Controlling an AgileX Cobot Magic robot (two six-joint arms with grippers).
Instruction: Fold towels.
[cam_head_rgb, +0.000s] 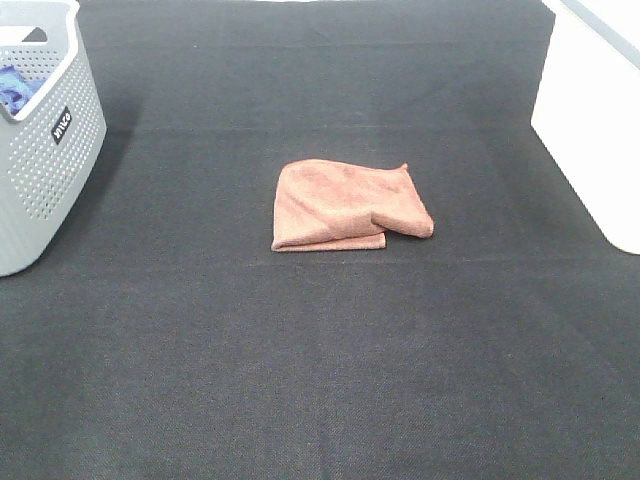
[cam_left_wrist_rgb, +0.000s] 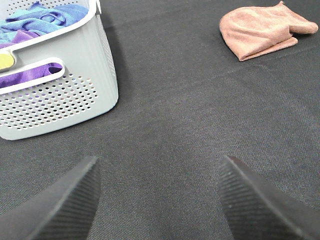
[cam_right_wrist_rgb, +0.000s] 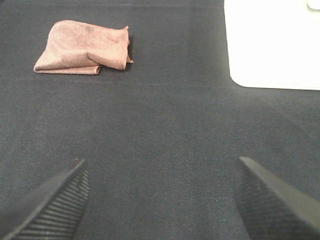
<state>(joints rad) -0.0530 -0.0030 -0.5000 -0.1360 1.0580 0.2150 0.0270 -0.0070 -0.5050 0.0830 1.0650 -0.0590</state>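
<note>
The reddish-brown towel (cam_head_rgb: 345, 205) lies near the middle of the dark tabletop (cam_head_rgb: 320, 380), already folded over on itself into a rough, uneven bundle. Its near edge shows two stacked layers running fairly straight, while the right end bulges where an upper flap rolls over and a small corner pokes up at the far right. The left side is rounded rather than squared.

A grey perforated basket (cam_head_rgb: 45, 140) stands at the far left edge of the tabletop, well apart from the towel. The left wrist view shows it holds blue and purple cloths (cam_left_wrist_rgb: 35, 25). A white container (cam_head_rgb: 590, 120) sits at the far right edge, also well apart from the towel. Between these two, the fabric-covered surface around the towel is open on all sides, with wide bare room in front of it toward the near edge.

The left gripper (cam_left_wrist_rgb: 160, 200) hangs well above bare tabletop with its fingers spread wide apart and nothing between them; the basket is near it on one side and the towel (cam_left_wrist_rgb: 265, 30) lies farther off. The right gripper (cam_right_wrist_rgb: 162, 200) likewise has its fingers wide apart over bare tabletop, holding nothing, with the towel (cam_right_wrist_rgb: 82, 47) ahead on one side and the white container (cam_right_wrist_rgb: 272, 42) ahead on the other. Neither gripper appears in the high view.
</note>
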